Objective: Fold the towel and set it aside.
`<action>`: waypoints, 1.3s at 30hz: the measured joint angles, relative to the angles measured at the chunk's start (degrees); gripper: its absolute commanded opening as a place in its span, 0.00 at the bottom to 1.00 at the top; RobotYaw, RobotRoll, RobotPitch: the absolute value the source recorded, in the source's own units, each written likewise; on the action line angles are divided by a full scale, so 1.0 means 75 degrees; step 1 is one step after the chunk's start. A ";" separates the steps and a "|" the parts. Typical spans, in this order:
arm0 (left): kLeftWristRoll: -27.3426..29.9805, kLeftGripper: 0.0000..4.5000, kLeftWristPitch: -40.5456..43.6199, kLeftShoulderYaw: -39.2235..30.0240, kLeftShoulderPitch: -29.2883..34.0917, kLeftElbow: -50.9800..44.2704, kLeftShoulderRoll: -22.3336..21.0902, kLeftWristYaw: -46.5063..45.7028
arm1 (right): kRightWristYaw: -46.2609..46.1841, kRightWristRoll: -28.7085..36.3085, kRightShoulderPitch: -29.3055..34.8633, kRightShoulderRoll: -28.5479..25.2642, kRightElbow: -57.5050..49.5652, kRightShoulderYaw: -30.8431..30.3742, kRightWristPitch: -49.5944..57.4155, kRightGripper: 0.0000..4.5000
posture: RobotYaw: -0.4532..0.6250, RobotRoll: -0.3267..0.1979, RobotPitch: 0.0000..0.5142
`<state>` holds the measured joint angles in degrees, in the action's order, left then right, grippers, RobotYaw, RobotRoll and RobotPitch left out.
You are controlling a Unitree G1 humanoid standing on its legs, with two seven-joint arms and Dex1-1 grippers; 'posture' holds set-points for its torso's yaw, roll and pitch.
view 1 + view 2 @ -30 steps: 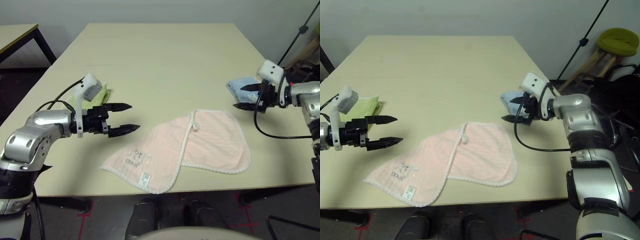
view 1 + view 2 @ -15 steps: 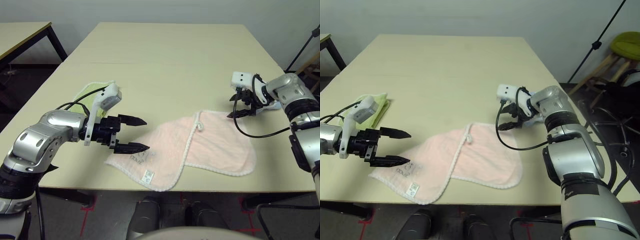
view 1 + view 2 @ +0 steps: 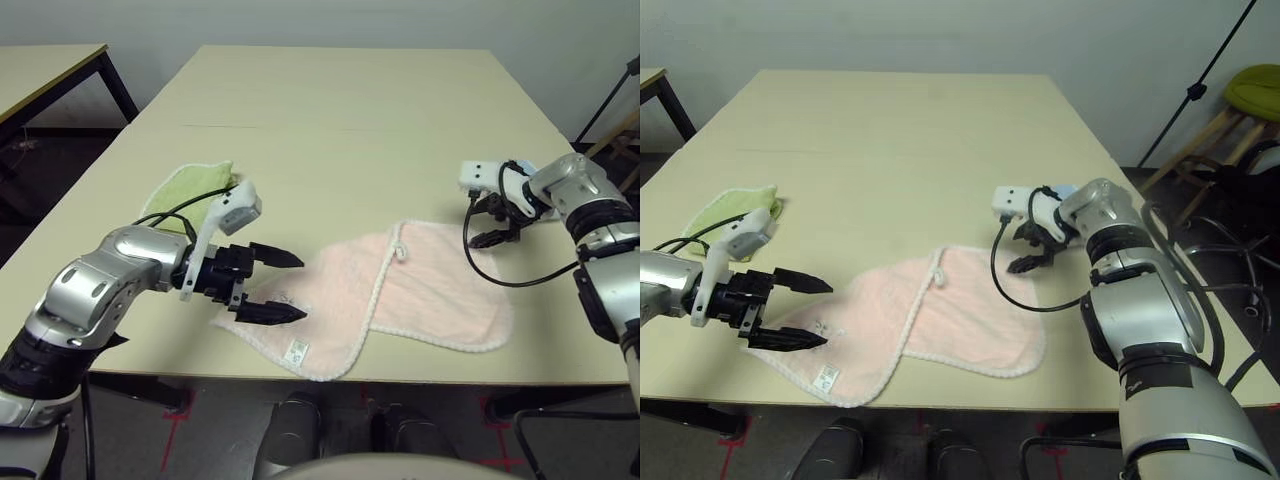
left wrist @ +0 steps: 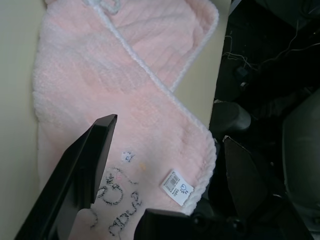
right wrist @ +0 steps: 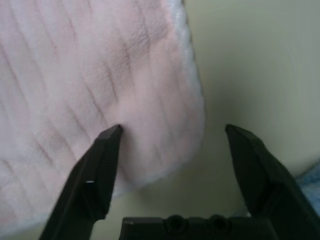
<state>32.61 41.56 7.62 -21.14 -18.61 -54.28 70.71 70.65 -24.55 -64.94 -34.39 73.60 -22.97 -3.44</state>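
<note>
- The pink towel [image 3: 385, 300] lies partly folded, low in the frame's centre, near the table's [image 3: 340, 120] front edge.
- The left gripper [image 3: 285, 286], fingers spread wide and empty, hovers over the towel's embroidered left corner, likely to pinch it.
- The right gripper [image 3: 492, 222], fingers apart and holding nothing, straddles the towel's right corner from above.
- A green cloth [image 3: 190, 188] sits at left.

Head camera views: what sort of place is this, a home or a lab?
Probably a lab or test room, not a home: a plain beige table, a second table beside it, a bare wall, a black stand and loose cables on the floor.
</note>
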 measured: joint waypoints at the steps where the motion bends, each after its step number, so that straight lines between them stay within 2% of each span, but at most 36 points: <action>1: -0.0013 1.00 -0.0001 0.0000 -0.0035 0.0028 0.0021 0.0000 | -0.0026 -0.0018 0.0000 0.0005 0.0000 -0.0003 -0.0004 0.65 | 0.62 0.62 0.12; 9: -0.0058 1.00 0.0249 -0.0002 -0.0049 0.0050 0.0063 -0.0126 | -0.0095 -0.0063 0.0018 0.0038 0.0015 -0.0016 -0.0045 0.01 | 0.62 0.62 0.14; 15: 0.0005 1.00 0.0464 0.0088 -0.0059 -0.0065 0.0378 -0.0352 | -0.0406 0.0626 -0.0280 0.0697 0.0023 0.0781 0.0408 0.01 | 0.61 0.62 0.16; 26: -0.0116 1.00 0.0496 0.0354 -0.0379 0.0002 0.0637 -0.0463 | -0.1311 0.0979 -0.0725 0.1005 -0.0034 0.1337 0.0441 0.01 | 0.61 0.62 0.14; 30: -0.0115 1.00 0.0503 0.0388 -0.0450 0.0034 0.0657 -0.0462 | -0.1828 0.1088 -0.1124 0.1151 -0.0024 0.1517 0.0433 0.01 | 0.61 0.62 0.15; 31: -0.0116 1.00 0.0502 0.0406 -0.0446 0.0036 0.0662 -0.0462 | -0.2050 0.1112 -0.1210 0.1192 -0.0018 0.1581 0.0429 0.01 | 0.60 0.62 0.20; 33: -0.0096 1.00 0.0516 0.0410 -0.0446 0.0040 0.0705 -0.0465 | -0.2371 0.1141 -0.1306 0.1275 0.0007 0.1687 0.0413 0.01 | 0.60 0.62 0.24; 39: -0.0130 1.00 0.0653 0.0551 -0.0593 0.0181 0.0814 -0.0430 | -0.3611 0.1147 -0.1426 0.1426 0.0208 0.1811 0.0428 0.01 | 0.60 0.62 0.29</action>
<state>31.63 46.46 11.76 -25.59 -17.26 -48.17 67.49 43.57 -15.95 -75.63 -23.70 75.16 -9.39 -0.23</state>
